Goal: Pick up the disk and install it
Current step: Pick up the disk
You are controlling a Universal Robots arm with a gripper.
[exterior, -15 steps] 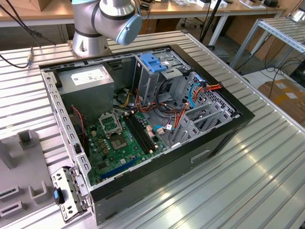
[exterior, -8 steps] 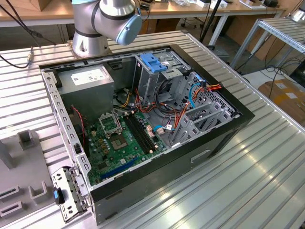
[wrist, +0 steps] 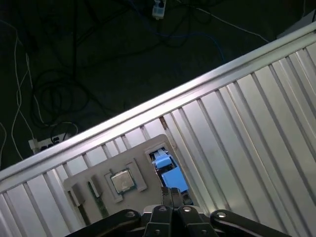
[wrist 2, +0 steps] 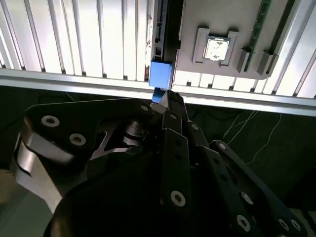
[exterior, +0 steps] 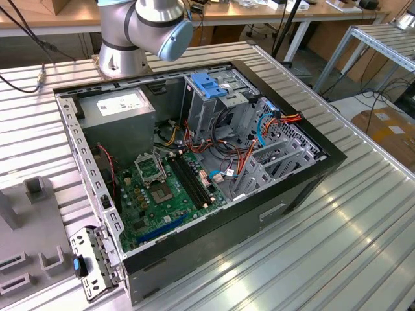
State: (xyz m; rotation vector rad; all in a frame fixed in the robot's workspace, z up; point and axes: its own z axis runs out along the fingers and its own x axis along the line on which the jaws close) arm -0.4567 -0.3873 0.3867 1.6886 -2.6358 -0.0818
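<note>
Disk (wrist 2: 160, 74) standing on edge in a slot of the grey fixture plate (wrist 2: 197, 15), blue rail end showing

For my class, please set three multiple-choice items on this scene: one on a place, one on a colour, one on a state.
1. The gripper is nearest: A a blue part at the edge of the grey tray; B a keyboard; C a cup.
2. The motherboard is: A red; B green; C white.
3. The computer case is: A open; B closed; C wrapped.
Answers: A, both wrist views show them close together; B, the exterior view shows it green; A, its insides lie exposed.
</note>
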